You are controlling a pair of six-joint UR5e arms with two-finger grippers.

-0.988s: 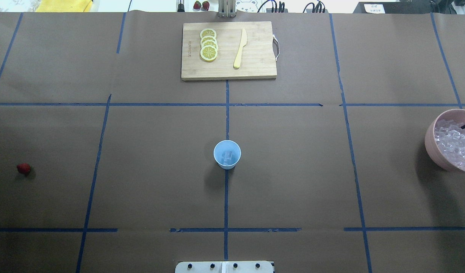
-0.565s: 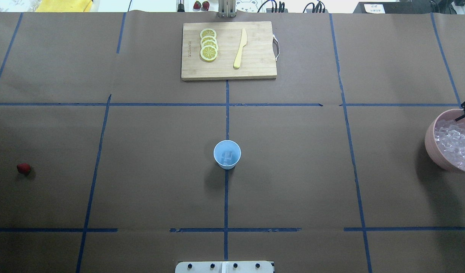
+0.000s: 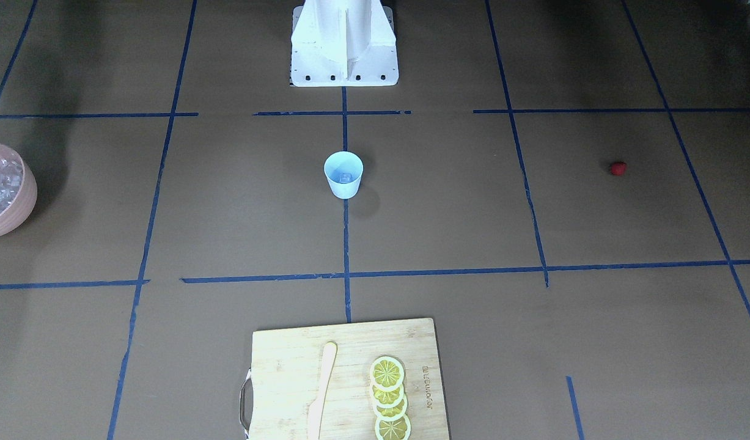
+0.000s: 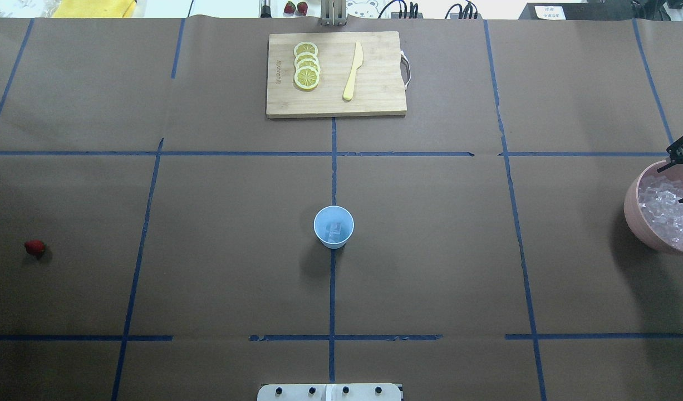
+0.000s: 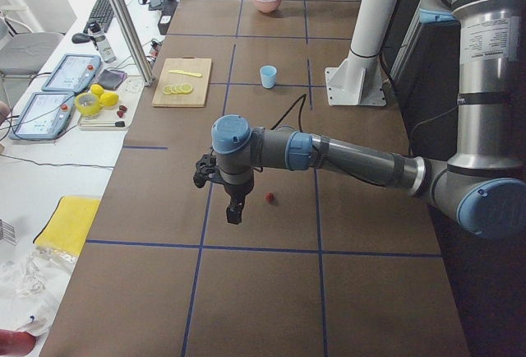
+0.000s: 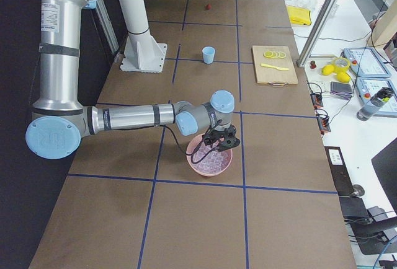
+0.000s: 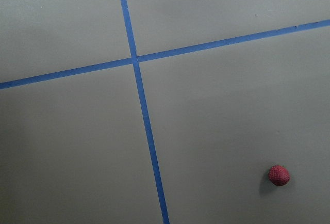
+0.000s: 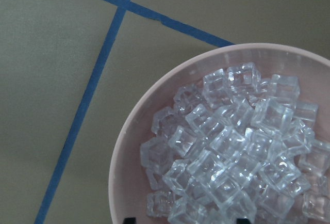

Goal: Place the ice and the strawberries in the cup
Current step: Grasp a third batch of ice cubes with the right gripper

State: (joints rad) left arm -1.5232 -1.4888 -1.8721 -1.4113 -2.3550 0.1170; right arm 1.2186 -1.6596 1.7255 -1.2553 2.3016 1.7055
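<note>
The light-blue cup point(image 4: 333, 225) stands at the table's middle with an ice cube point(image 4: 334, 227) inside; it also shows in the front view point(image 3: 343, 174). More ice point(image 8: 232, 152) fills the pink bowl point(image 4: 636, 217) at the far right. My right gripper point(image 4: 673, 184) hangs over the bowl's far-left part with its fingers apart and nothing between them. The strawberry point(image 4: 35, 248) lies alone at the far left and shows in the left wrist view point(image 7: 279, 175). My left gripper point(image 5: 235, 209) is raised well away from the strawberry point(image 5: 269, 198); I cannot tell whether it is open or shut.
A wooden cutting board point(image 4: 374, 94) at the far middle carries lemon slices point(image 4: 306, 65) and a yellow knife point(image 4: 353, 71). The robot's white base point(image 3: 344, 43) stands at the near edge. Blue tape lines cross the brown table cover.
My right gripper has moved toward the far side and a little left over the bowl's rim; a second finger now shows in the overhead view. Cup and strawberry have not moved.
</note>
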